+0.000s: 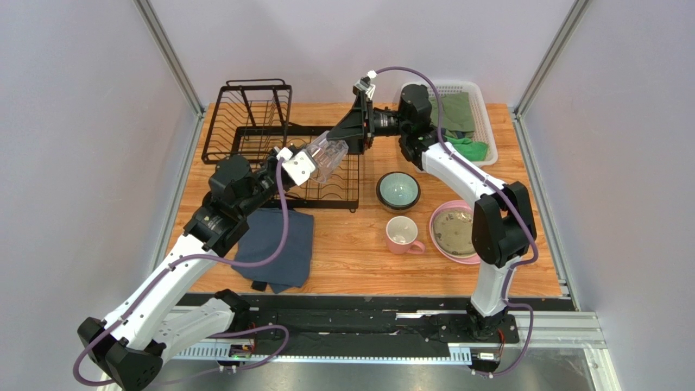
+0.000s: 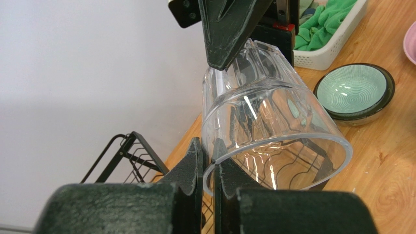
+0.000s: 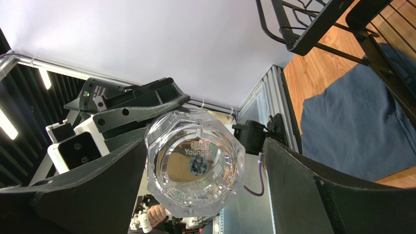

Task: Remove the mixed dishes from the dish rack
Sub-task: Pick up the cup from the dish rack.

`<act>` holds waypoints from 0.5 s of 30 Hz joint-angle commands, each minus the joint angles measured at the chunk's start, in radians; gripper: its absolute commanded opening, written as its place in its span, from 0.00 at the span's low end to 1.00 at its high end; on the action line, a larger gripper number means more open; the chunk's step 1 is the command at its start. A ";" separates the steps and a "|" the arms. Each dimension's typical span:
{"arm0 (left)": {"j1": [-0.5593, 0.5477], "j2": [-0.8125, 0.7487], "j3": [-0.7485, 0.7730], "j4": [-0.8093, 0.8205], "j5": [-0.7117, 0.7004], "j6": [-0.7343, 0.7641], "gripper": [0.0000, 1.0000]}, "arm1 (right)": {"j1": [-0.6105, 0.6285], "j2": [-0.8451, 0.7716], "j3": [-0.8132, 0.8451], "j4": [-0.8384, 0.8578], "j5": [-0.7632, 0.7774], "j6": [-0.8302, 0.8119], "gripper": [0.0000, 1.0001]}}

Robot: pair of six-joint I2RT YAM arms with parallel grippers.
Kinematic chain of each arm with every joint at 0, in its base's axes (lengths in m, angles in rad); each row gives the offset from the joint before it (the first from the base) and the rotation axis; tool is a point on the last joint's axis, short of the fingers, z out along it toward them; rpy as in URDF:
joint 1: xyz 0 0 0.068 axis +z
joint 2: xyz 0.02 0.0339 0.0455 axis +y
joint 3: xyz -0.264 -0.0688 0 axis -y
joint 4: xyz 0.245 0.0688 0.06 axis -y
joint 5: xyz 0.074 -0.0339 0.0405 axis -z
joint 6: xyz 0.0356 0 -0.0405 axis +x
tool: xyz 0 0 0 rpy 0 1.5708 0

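Observation:
The clear glass hangs tipped on its side above the black wire dish rack. My left gripper is shut on the glass, pinching its rim wall with one finger inside and one outside. My right gripper stands open around the glass's thick base; its left finger is close against the base and its right finger is apart from it. On the table to the right are the dark bowl with teal inside, the pink mug, and the cream plate stacked on the pink plate.
A folded blue-grey cloth lies in front of the rack, under the left arm. A white basket of green cloths stands at the back right, beside the right arm's wrist. Grey walls close in the table on three sides.

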 commanded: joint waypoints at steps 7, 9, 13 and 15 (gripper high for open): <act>-0.008 -0.067 -0.034 0.041 0.024 0.031 0.00 | -0.029 0.031 0.085 0.069 -0.025 0.048 0.96; -0.008 -0.074 -0.033 0.005 0.056 0.055 0.00 | -0.041 0.031 0.094 0.067 -0.026 0.048 0.96; -0.008 -0.080 -0.031 -0.041 0.109 0.088 0.00 | -0.082 0.032 0.106 0.043 -0.023 0.029 0.97; -0.008 -0.070 -0.010 -0.103 0.159 0.114 0.00 | -0.096 0.032 0.132 -0.021 -0.019 -0.062 0.98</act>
